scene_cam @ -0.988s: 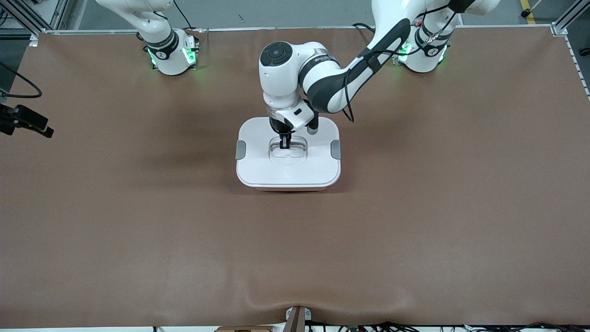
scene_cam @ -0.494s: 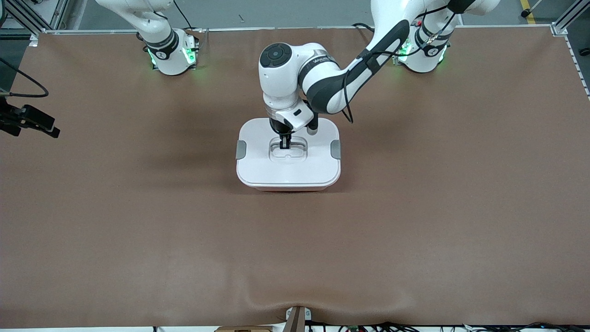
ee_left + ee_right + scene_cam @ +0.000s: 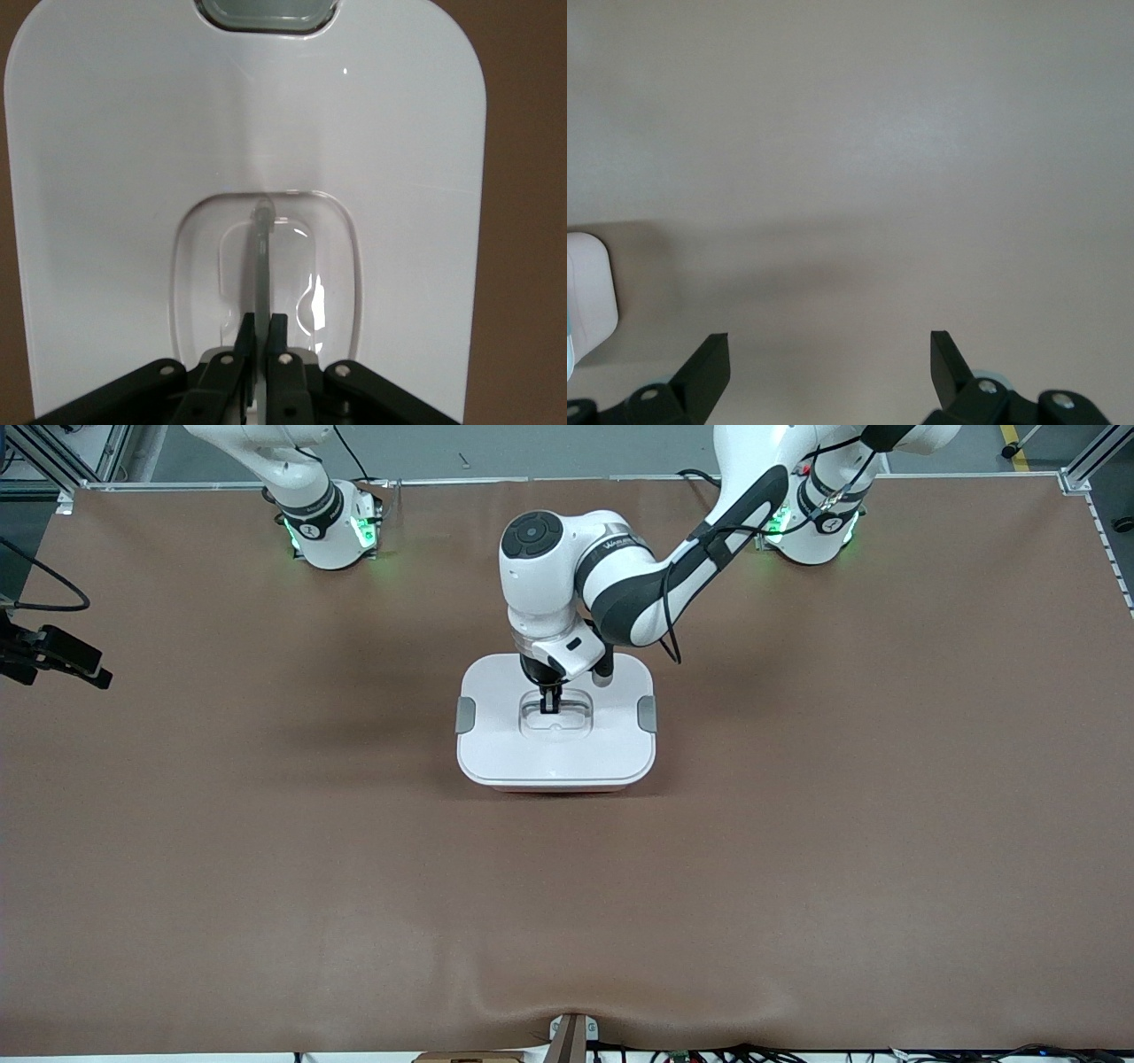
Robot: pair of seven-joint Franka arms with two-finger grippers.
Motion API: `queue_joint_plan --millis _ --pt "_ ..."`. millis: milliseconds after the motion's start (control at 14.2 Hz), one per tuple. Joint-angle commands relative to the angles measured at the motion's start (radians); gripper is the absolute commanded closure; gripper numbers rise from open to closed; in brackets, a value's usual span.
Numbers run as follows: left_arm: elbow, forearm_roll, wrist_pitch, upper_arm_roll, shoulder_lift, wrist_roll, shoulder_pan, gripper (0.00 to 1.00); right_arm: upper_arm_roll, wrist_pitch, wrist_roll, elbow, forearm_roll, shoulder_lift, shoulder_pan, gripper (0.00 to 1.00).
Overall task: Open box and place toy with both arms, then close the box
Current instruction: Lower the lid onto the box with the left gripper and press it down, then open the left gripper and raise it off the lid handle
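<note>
The box point(image 3: 555, 757) stands mid-table with its white lid on and a thin pink strip of tub showing below the lid's near rim. Grey clips point(image 3: 465, 715) point(image 3: 647, 714) sit at both ends. My left gripper point(image 3: 549, 707) reaches straight down into the lid's recess and is shut on the upright clear handle point(image 3: 262, 257), which shows between the black fingers of the left gripper point(image 3: 262, 320). My right gripper point(image 3: 89, 671) hangs at the table's edge at the right arm's end, its jaws wide apart over bare mat point(image 3: 829, 354). The toy is out of view.
Brown mat point(image 3: 567, 903) covers the table around the box. The two arm bases point(image 3: 332, 527) point(image 3: 811, 527) stand along the edge farthest from the front camera. A white rounded corner point(image 3: 589, 297) shows at the rim of the right wrist view.
The left arm and the lid it grips have barely moved. The right gripper has swayed a little at the table's edge.
</note>
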Motion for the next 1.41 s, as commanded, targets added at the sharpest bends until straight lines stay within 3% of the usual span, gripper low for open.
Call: queue_joint_plan --millis 0,71,212,282,353,706,1341 --pt "0.004 0.022 0.004 -0.001 0.002 -0.019 0.005 1.0 0.005 -0.032 0.076 -0.012 0.012 -0.024 0.0 0.0" --pt "0.007 0.016 0.005 -0.001 -0.001 -0.014 0.007 1.0 0.008 -0.046 0.101 -0.01 0.012 -0.026 0.003 0.0" --pt "0.013 0.014 0.004 -0.001 -0.007 -0.007 0.013 0.86 0.014 -0.045 0.089 -0.004 -0.004 -0.026 0.02 0.0" --pt "0.013 0.016 0.002 -0.001 -0.015 0.001 0.016 0.38 0.014 -0.047 0.081 0.003 -0.014 -0.026 0.028 0.0" --pt "0.014 0.014 -0.002 -0.003 -0.027 0.019 0.016 0.03 0.014 -0.05 0.079 0.01 -0.021 -0.026 0.041 0.0" --pt "0.028 -0.042 -0.064 -0.01 -0.125 0.149 0.037 0.0 0.013 -0.051 0.092 0.01 -0.02 -0.026 0.048 0.0" --pt "0.027 -0.283 -0.251 -0.01 -0.319 0.841 0.341 0.0 0.008 -0.053 0.09 0.01 -0.018 -0.018 0.034 0.0"
